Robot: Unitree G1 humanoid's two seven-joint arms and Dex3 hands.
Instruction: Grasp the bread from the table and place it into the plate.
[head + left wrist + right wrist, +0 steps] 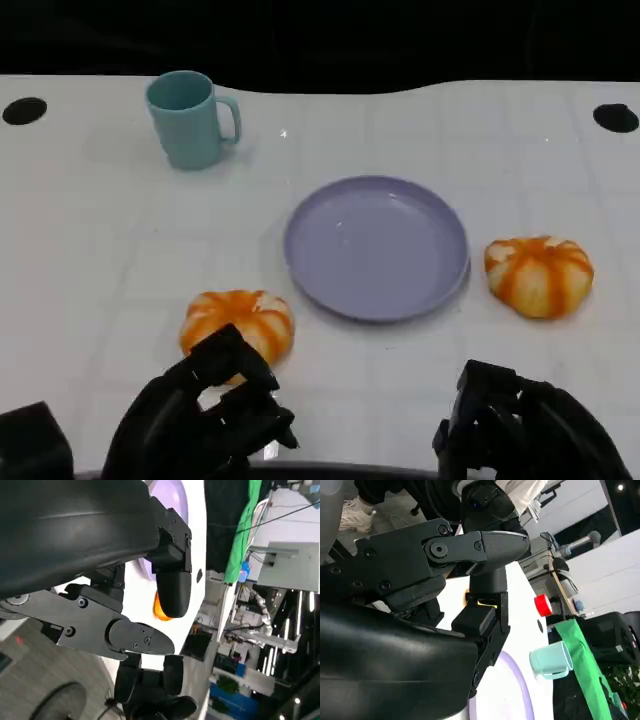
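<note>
Orange bread (238, 322) beside left hand (205, 415), purple plate (377, 247) near

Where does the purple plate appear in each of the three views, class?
Head view: purple plate at centre, between two breads.
Left wrist view: a pale purple sliver at the upper edge, behind the left hand.
Right wrist view: its rim curves along the lower edge.
Shared landmark: the white table.

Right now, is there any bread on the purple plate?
No, the purple plate is bare, with one bread on the table to its left and another bread to its right.
</note>
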